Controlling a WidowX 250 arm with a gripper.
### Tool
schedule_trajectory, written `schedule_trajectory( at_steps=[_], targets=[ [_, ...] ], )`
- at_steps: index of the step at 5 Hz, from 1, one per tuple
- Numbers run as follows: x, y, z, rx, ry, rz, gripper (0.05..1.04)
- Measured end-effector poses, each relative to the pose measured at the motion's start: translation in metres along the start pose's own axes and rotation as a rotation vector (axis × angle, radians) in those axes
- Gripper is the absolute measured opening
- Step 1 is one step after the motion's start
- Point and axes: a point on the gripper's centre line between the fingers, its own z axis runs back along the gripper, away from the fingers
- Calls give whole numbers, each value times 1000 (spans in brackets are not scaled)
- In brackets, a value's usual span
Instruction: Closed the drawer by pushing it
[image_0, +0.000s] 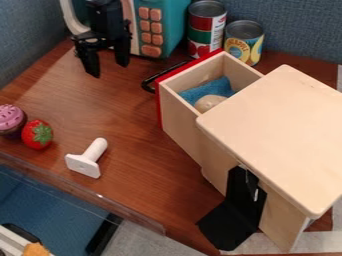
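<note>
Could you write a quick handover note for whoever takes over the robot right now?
Hand: open, empty, apart from the drawer.
Where things are: the drawer sticks out of its wooden box, with blue cloth and a round beige thing inside.
Done: drawer not closed yet.
Left: push its red front in until it shuts.

The brown table (123, 110) holds a cupcake (10, 120), strawberry (37, 134), white peg (85, 162), cabinet (274, 130), cans (206, 25) and microwave (163, 22).

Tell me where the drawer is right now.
In the camera view, the drawer juts out of the wooden cabinet, a little above and right of the picture's centre, just below the two cans.
</note>
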Motion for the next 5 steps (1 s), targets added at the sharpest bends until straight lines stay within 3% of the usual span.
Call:
schedule_trajectory(
  at_steps=[2,5],
  targets=[
    [31,23,-18,-35,-9,-90,1000],
    [71,13,-44,-71,-18,-183,999]
  ],
)
